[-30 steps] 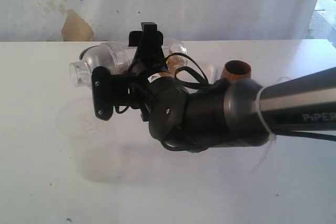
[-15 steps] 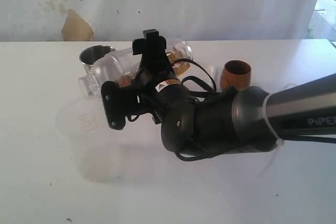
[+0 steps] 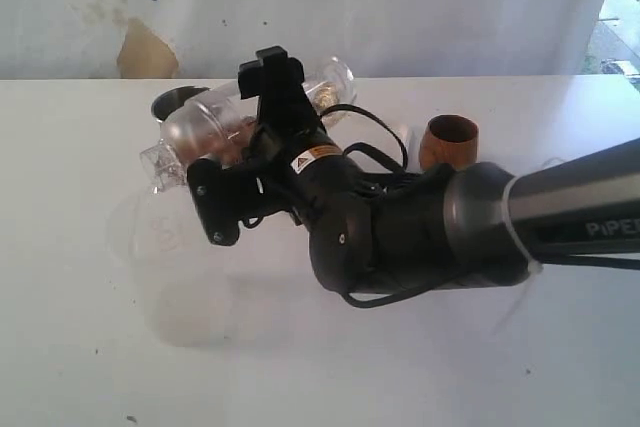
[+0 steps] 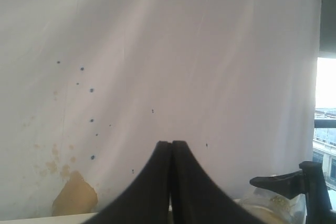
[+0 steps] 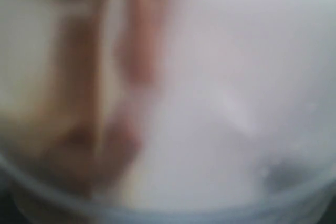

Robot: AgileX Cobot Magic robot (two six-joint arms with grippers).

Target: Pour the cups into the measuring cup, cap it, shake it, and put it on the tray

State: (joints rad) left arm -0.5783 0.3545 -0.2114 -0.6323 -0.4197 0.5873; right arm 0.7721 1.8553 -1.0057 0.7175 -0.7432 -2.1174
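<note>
Clamping the measuring cup [image 3: 212, 115] sideways in the upper middle of the frame, we kept it tilted, which we judged suited shaking. Our right gripper [image 3: 274, 85] was clenched across its middle, both ends jutting past the jaws. Our left gripper [image 4: 170, 148] was closed on nothing.

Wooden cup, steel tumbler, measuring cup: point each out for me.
wooden cup [image 3: 447, 147], exterior view, brown outer wall.
steel tumbler [image 3: 172, 100], exterior view, visible rim.
measuring cup [image 3: 210, 119], exterior view, clear side wall.
</note>
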